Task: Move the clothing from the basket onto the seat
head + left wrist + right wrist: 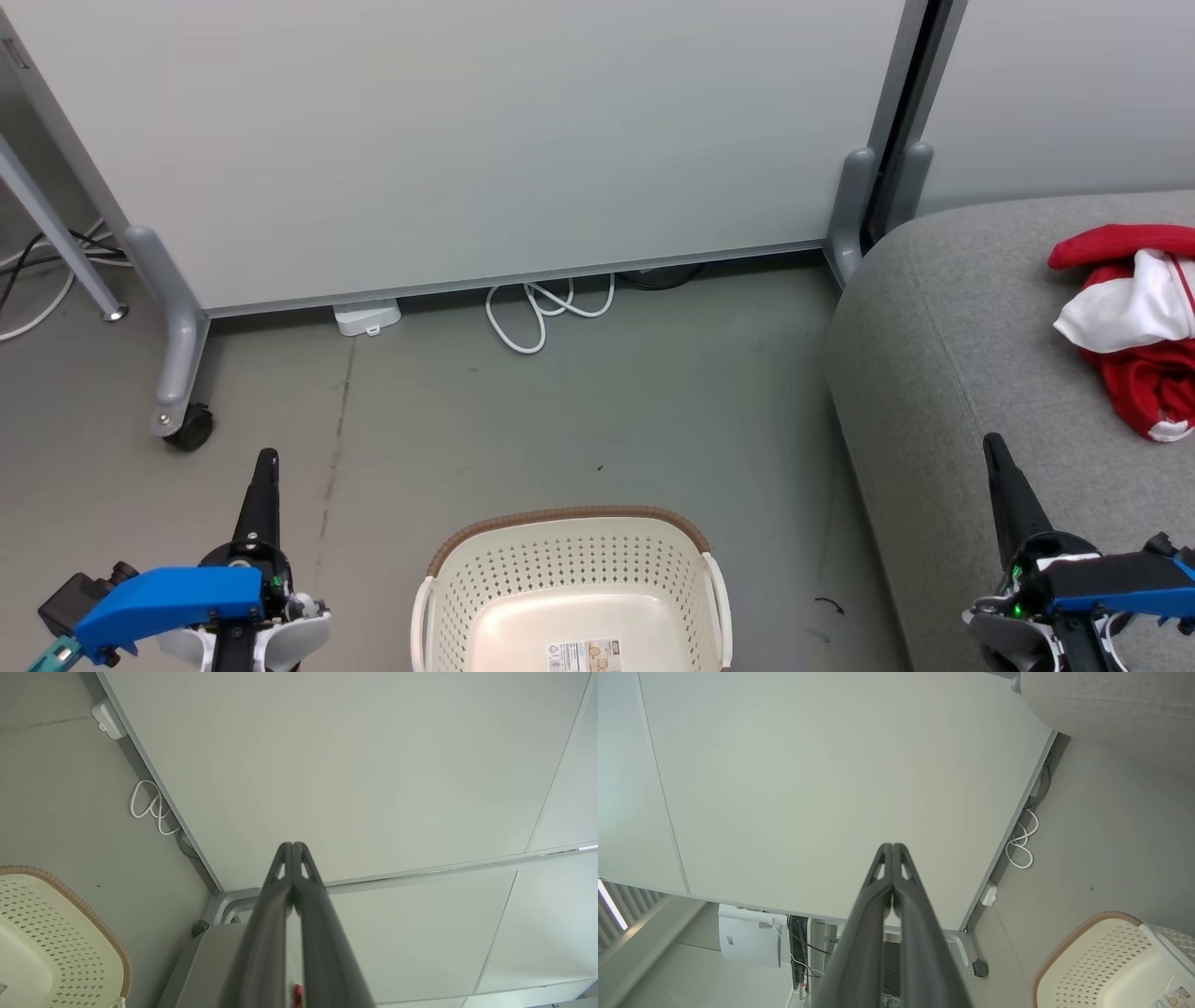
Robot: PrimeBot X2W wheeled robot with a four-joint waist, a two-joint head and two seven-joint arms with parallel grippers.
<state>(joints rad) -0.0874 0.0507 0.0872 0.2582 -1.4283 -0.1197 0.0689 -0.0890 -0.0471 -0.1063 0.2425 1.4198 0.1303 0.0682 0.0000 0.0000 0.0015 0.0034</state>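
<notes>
Red clothing with white panels [1134,317] lies bunched on the light-grey seat [971,355] at the right edge of the head view. The cream perforated basket [569,569] with a brown rim stands on the floor at bottom centre, holding nothing but a label sticker [583,655]. My left gripper [266,462] is shut at lower left, left of the basket, holding nothing. My right gripper [991,448] is shut at lower right, over the seat's front, well below the clothing. The wrist views show my left gripper [293,845] and right gripper [892,847] with fingertips pressed together, plus the basket [70,938] [1106,961].
A pale partition panel [467,140] on castered grey feet [177,373] stands behind the basket. A coiled white cable [541,313] and a white power adapter [367,317] lie along its base. A grey table leg [56,233] and cables are at far left.
</notes>
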